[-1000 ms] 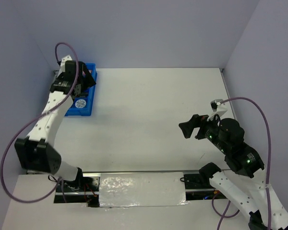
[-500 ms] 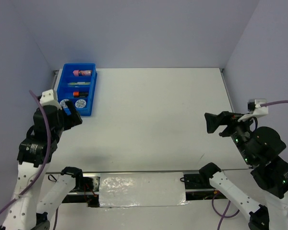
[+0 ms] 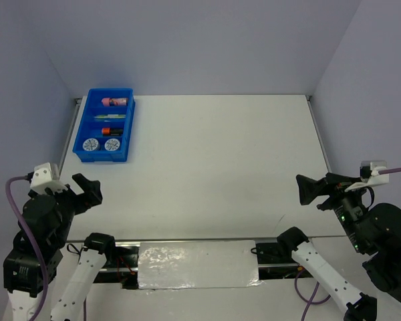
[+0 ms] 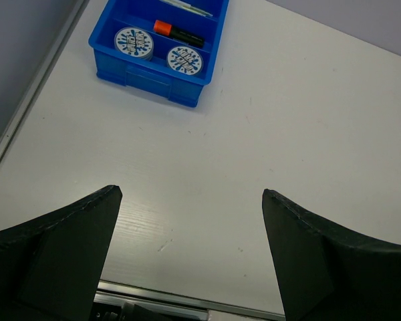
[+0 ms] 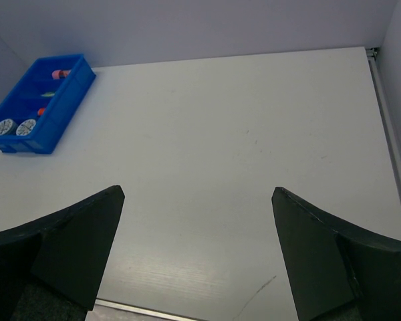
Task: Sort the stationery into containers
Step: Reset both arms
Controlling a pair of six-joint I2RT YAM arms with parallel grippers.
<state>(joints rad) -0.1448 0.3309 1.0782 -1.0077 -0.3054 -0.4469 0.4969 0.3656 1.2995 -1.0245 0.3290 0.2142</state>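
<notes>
The blue tray [image 3: 101,158] stands at the far left of the table. It holds a pink cylinder [image 3: 115,102], a thin pen [image 3: 111,116], an orange-capped black marker [image 3: 111,131] and two patterned discs [image 3: 91,144] in separate compartments. My left gripper [image 3: 88,188] is open and empty, raised near the table's front left, well short of the tray. My right gripper [image 3: 309,190] is open and empty at the front right. The left wrist view shows the tray [image 4: 147,80], discs [image 4: 184,59] and marker [image 4: 180,32] beyond the open gripper [image 4: 190,200]. The right wrist view shows the tray [image 5: 60,110] far left of the open gripper [image 5: 197,197].
White table [image 3: 220,160] with lilac walls on three sides. A metal rail [image 3: 194,241] runs along the near edge by the arm bases. A faint dark scratch [image 5: 254,294] marks the table near the right gripper.
My left arm has pulled back from over the tray to the near left edge, uncovering the tray. My right arm has drawn back to the near right.
</notes>
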